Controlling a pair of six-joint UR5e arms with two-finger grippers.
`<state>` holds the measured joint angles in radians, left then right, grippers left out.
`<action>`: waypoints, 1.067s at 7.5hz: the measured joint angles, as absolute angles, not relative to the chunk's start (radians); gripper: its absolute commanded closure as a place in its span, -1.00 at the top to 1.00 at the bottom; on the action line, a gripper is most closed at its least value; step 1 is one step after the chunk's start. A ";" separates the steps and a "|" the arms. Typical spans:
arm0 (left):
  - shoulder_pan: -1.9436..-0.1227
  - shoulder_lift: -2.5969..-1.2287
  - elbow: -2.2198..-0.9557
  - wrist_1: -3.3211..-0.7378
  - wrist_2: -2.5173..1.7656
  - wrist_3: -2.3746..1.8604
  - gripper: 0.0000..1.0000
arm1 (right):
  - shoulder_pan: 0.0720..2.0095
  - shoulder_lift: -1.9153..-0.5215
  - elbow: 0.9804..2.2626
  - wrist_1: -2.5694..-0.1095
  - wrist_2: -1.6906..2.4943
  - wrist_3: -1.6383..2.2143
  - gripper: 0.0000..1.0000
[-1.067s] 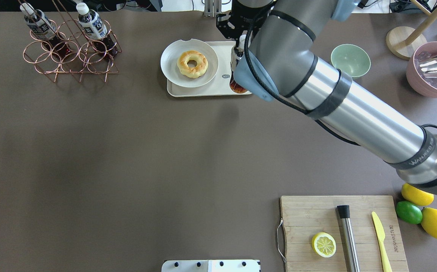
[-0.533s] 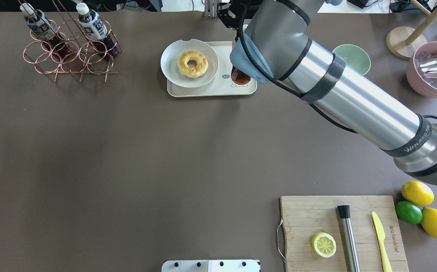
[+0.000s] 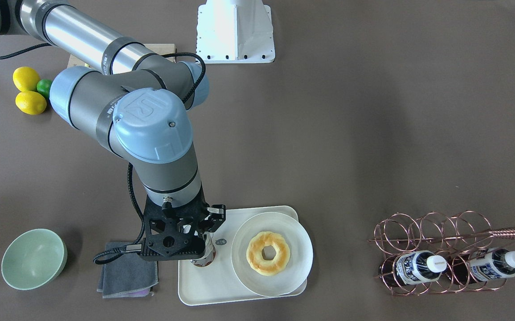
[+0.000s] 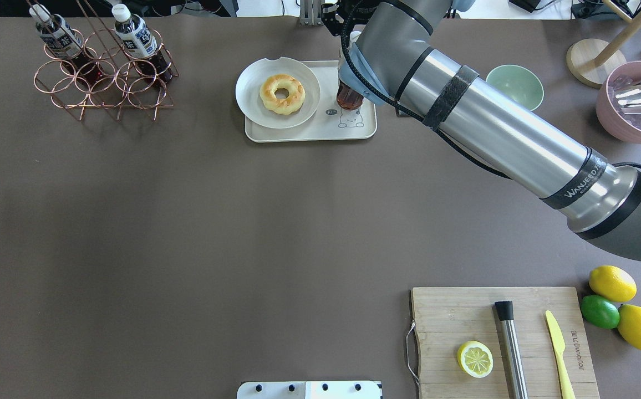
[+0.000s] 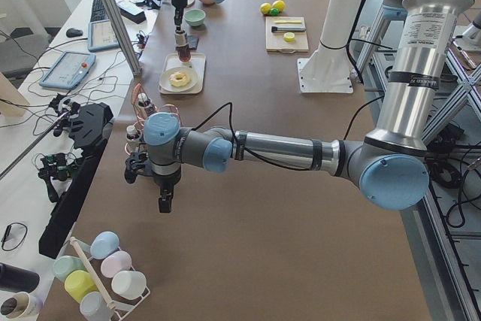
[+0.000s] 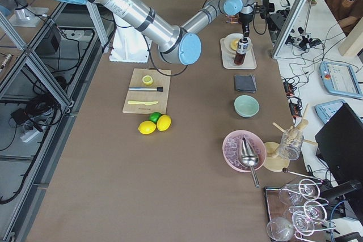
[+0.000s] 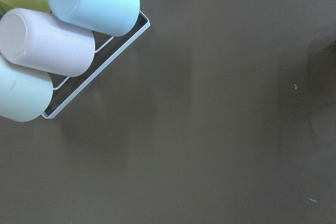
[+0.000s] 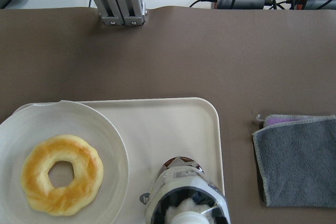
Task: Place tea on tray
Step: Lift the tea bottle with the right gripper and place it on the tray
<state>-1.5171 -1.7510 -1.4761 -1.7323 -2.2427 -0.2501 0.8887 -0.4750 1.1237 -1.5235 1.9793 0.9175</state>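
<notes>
**Task status.** The bottle (image 4: 349, 100) stands upright over the tray (image 4: 309, 136), in the bare strip between the plate (image 4: 251, 100) and the tray's right short edge, just behind the bear drawing. Its base is at or just above the tray floor, but contact cannot be confirmed. Transport appears complete. Seating, release and retreat remain. Two similar bottles lie in the wire rack (image 4: 104, 83) at the table's far left corner.

**Arm pose.** The right arm (image 4: 492, 133) reaches diagonally across the table, wrist vertical. The right gripper (image 3: 194, 234) points straight down and appears clamped on the bottle's neck. The left gripper (image 5: 164, 199) hangs over bare table near the left end. Its jaw opening cannot be judged.
</notes>
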 measured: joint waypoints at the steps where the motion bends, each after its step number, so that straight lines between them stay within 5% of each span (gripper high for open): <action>1: -1.517 -1.751 -1.470 -1.739 -2.243 -0.250 0.95 | 0.885 -0.477 1.124 -1.522 1.978 0.918 -1.00; 4: -1.517 -1.752 -1.465 -1.744 -2.243 -0.250 0.95 | 0.884 -0.483 1.122 -1.515 1.965 0.910 -1.00; 5: -1.517 -1.753 -1.465 -1.744 -2.243 -0.250 0.95 | 0.884 -0.484 1.121 -1.514 1.964 0.910 -0.71; 6: -1.517 -1.753 -1.465 -1.744 -2.243 -0.250 0.95 | 0.884 -0.485 1.120 -1.513 1.964 0.910 0.98; 8: -1.517 -1.754 -1.465 -1.744 -2.242 -0.250 0.95 | 0.886 -0.490 1.121 -1.503 1.965 0.910 1.00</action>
